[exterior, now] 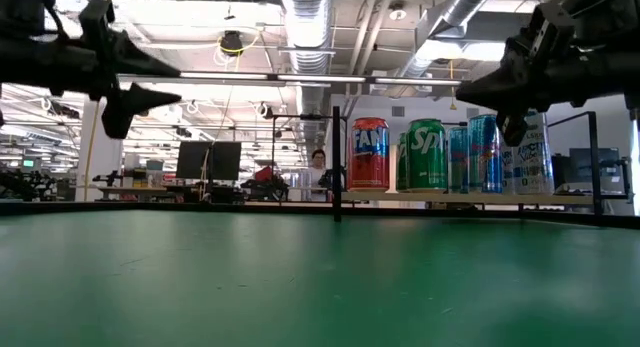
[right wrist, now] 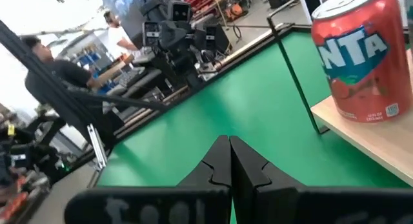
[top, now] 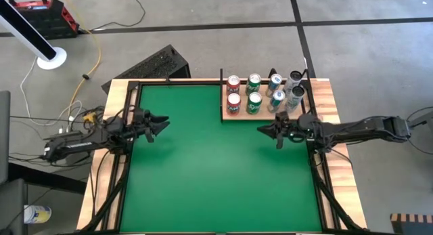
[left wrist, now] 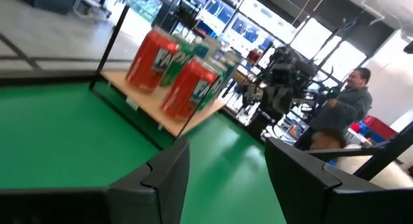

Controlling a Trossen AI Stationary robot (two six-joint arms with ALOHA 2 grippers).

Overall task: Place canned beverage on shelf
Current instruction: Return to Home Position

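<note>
The shelf (top: 238,117) is held raised above the green desk (top: 203,181), at the desk's far edge on the right arm's half. 8 cans stand upright on the shelf in 2 rows of 4, paired by colour. The 2 red cans (top: 233,103) occupy the shelf end facing the left arm. Next come the 2 green cans (top: 254,102), then the 2 blue cans (top: 277,98), and the 2 white cans (top: 295,96) stand at the opposite shelf end. Each pair is lined up front to back, and neighbouring cans stand just beside one another. The right arm (top: 352,130) reaches in from the white-can side of the shelf. The right jaws are just off the shelf's near edge, in front of the blue cans, raised clear of the desk and touching nothing. The right wrist view shows the right jaws closed, fingers (right wrist: 219,162) pressed together with nothing between them, and 1 red can at the shelf corner close ahead. The left arm (top: 101,135) is well apart from the shelf, out past its red-can end, with the left jaws aimed toward the shelf and raised off the desk. The left wrist view shows the left jaws open and empty, the 2 fingers (left wrist: 169,172) spread apart. In the low view a person (exterior: 318,170) is visible in the room beyond the shelf.
</note>
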